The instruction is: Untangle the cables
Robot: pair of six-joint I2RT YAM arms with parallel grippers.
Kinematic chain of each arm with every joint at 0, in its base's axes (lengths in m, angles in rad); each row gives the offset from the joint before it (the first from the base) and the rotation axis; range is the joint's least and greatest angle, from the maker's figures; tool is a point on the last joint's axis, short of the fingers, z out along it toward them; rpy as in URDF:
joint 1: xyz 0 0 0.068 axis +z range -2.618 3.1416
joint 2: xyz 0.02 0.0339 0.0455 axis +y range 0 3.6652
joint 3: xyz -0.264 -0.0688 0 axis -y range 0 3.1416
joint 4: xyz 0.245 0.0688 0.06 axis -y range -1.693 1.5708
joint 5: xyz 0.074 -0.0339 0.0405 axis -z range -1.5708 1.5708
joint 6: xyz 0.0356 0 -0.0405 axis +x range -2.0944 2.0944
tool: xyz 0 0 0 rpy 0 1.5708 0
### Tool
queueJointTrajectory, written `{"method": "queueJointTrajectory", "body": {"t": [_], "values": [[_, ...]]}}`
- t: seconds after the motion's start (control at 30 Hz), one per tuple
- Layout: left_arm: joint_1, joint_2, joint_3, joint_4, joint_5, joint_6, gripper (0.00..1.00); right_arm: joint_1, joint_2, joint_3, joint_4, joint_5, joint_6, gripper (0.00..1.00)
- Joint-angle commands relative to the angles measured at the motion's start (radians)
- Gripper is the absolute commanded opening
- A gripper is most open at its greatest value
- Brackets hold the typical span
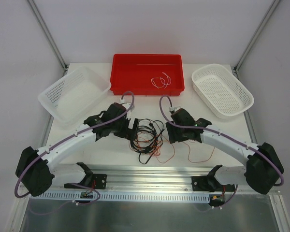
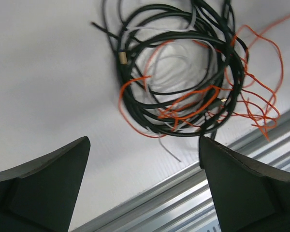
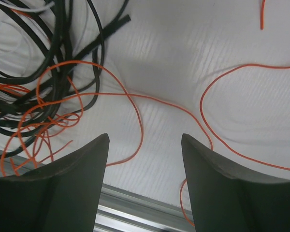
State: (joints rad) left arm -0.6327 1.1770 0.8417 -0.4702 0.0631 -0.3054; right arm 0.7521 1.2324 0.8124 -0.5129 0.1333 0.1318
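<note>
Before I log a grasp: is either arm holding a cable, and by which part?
Nothing is held. Left gripper and right gripper both have their jaws open and empty; the cables lie loose on the table.

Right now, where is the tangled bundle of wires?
In the top view, the tangled cables lie at the centre, between the left gripper and the right gripper, in front of the red tray.

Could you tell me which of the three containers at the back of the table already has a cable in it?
The red tray in the middle: a thin pale cable lies in it; the left basket and right basket show none.
</note>
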Motion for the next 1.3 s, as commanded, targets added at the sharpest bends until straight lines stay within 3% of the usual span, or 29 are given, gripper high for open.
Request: {"method": "queueJointTrajectory", "body": {"t": [0.0,0.37,0.9,1.0,1.07,1.1,1.13,1.27], "values": [[-0.114,0.030,0.016,0.018,-0.103,-0.076,0.99,0.001,0.056,0.002,-0.009,0.009,0.016,0.65],[-0.196,0.301,0.099,0.084,-0.163,-0.173,0.99,0.001,0.142,0.005,0.066,-0.089,-0.151,0.64],[-0.196,0.411,0.036,0.093,-0.193,-0.337,0.99,0.003,0.389,0.105,0.077,-0.095,-0.231,0.62],[-0.196,0.414,0.031,0.090,-0.203,-0.347,0.99,0.001,0.415,0.108,0.060,-0.066,-0.228,0.55],[-0.194,0.415,0.030,0.091,-0.207,-0.345,0.99,0.001,0.423,0.105,0.051,-0.037,-0.222,0.44],[-0.193,0.417,0.033,0.088,-0.209,-0.344,0.99,0.001,0.429,0.103,0.045,-0.023,-0.216,0.39],[-0.191,0.418,0.033,0.085,-0.209,-0.342,0.99,0.003,0.432,0.100,0.042,-0.012,-0.207,0.26],[-0.174,0.423,0.031,0.073,-0.207,-0.339,0.99,-0.002,0.426,0.106,0.011,0.055,-0.167,0.04]]}}
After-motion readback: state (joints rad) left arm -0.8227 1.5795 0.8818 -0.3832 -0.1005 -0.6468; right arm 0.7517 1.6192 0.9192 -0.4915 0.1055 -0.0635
